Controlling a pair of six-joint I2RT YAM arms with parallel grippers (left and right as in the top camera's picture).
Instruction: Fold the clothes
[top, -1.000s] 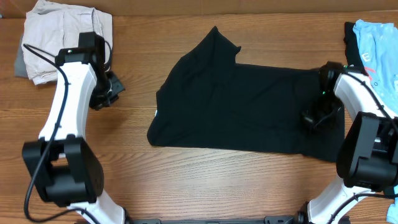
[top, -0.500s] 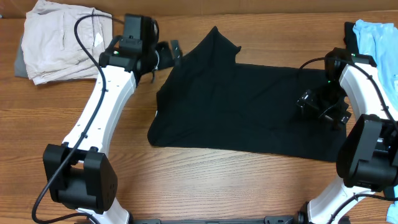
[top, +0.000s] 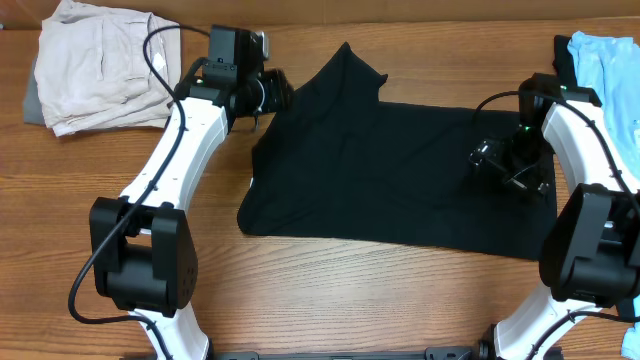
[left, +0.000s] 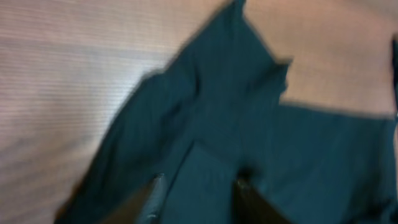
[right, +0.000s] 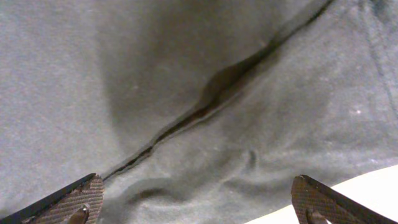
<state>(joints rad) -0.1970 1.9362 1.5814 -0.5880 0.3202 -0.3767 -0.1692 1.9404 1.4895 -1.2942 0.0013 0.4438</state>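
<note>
The clothes, a black T-shirt (top: 390, 170), lie spread across the middle of the table, one sleeve pointing to the far edge. My left gripper (top: 278, 92) hovers at the shirt's far left edge beside that sleeve. In the blurred left wrist view its fingertips (left: 155, 186) stand a narrow gap apart over the dark cloth (left: 249, 124), so the left gripper (left: 198, 186) is open with nothing pinched. My right gripper (top: 500, 165) is over the shirt's right part. It (right: 199, 199) is wide open above the cloth, where a creased fold (right: 211, 99) runs diagonally.
A beige folded garment (top: 95, 65) lies at the far left corner. A light-blue shirt (top: 605, 70) lies at the far right over something dark. Bare wooden table (top: 330, 290) runs along the near side.
My left arm swung from the table's left side to the shirt's far left edge, opened, then narrowed its jaws. My right gripper opened and shifted slightly toward the far edge over the shirt.
</note>
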